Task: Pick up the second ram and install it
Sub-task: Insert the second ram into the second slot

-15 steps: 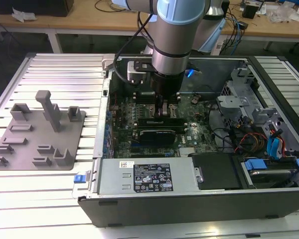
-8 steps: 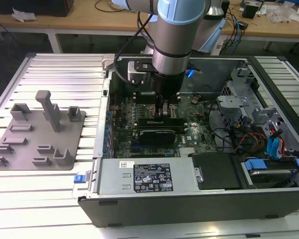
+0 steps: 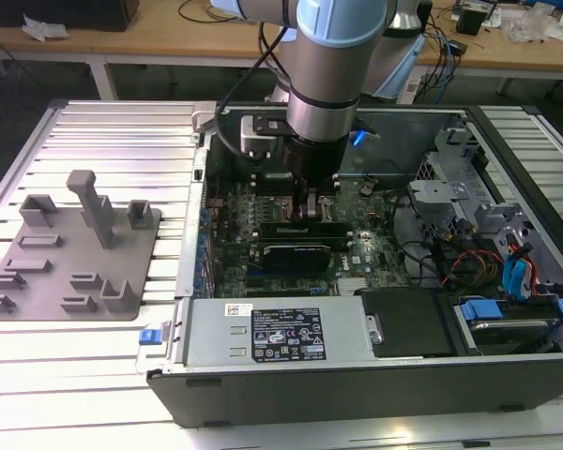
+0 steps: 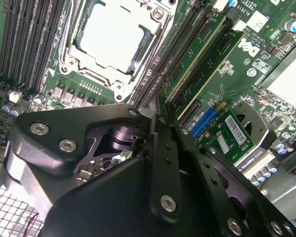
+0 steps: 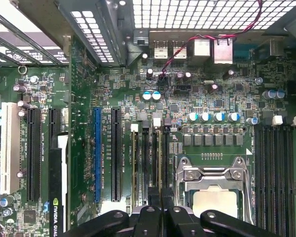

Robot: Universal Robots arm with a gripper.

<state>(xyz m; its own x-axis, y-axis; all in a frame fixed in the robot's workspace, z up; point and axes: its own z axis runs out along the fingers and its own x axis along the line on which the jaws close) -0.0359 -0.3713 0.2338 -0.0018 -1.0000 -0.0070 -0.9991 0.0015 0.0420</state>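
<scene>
Claw [image 4: 155, 121]: pressing together on ram [image 4: 195, 54], seating it.
Slots [image 5: 150, 163]: lying beside socket [image 5: 214, 190], receiving ram.

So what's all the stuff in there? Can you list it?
Computer case: one, black, open, on the slatted table.
Motherboard: one, green, inside the case.
Processor socket: one, silver, on the motherboard.
Ram stick: at least one, green, in a slot beside the socket.
Expansion card: one, black, across the motherboard.
Fixture plate: one, grey, exterior view's left.
Arm: one, silver and blue, reaching into the case.
Tool: one, black, above the ram slots.
</scene>
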